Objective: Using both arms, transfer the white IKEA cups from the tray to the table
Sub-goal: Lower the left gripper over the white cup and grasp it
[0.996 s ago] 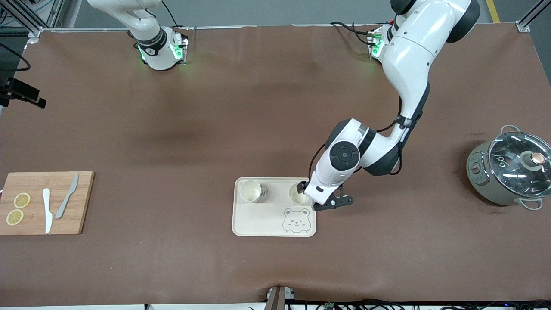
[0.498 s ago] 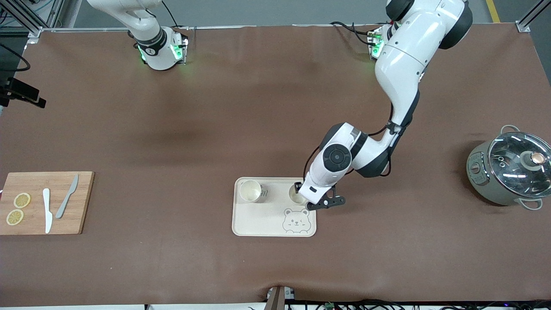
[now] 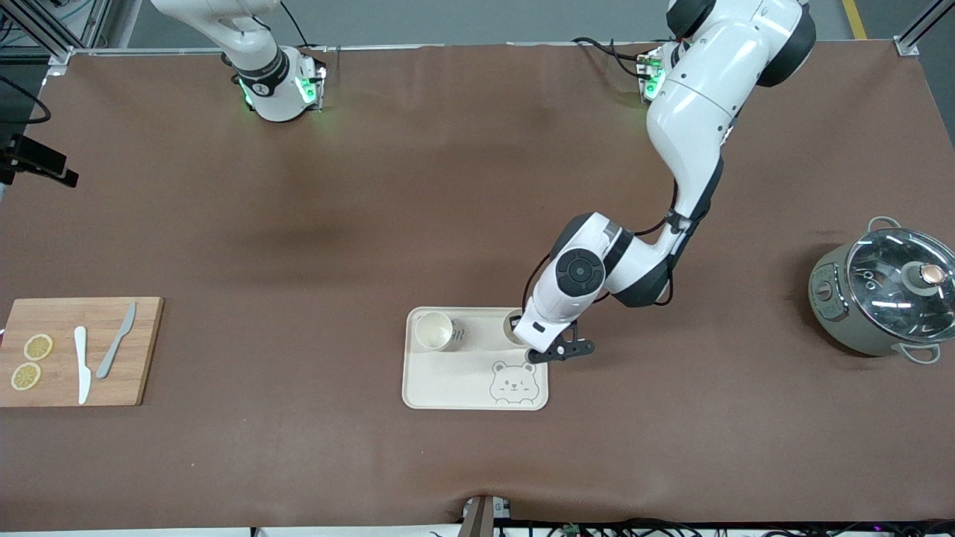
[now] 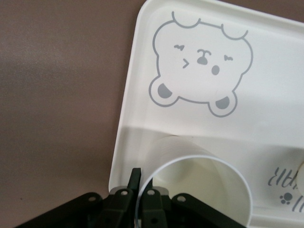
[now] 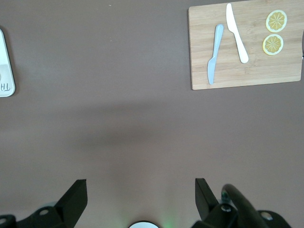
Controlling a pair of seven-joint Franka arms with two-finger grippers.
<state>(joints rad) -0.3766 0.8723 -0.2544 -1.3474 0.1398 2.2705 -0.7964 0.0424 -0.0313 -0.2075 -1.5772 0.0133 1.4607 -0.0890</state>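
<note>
A cream tray (image 3: 448, 380) with a bear drawing holds two white IKEA cups, both upright along its edge farther from the front camera. One cup (image 3: 433, 330) stands free toward the right arm's end. The other cup (image 3: 512, 325) is partly hidden under my left gripper (image 3: 520, 335). In the left wrist view that gripper (image 4: 142, 178) is shut on the rim of this cup (image 4: 199, 190), one finger inside the wall and one outside, the cup resting on the tray (image 4: 275, 118). My right gripper (image 5: 141, 187) hangs open and empty over bare table near its base, waiting.
A wooden cutting board (image 3: 74, 350) with two knives and two lemon slices lies at the right arm's end. A grey-green pot with a glass lid (image 3: 880, 294) stands at the left arm's end. Brown table surface lies between them.
My left gripper has closed from open onto the cup's rim, and the left arm has shifted slightly toward the right arm's end. The right arm has not moved.
</note>
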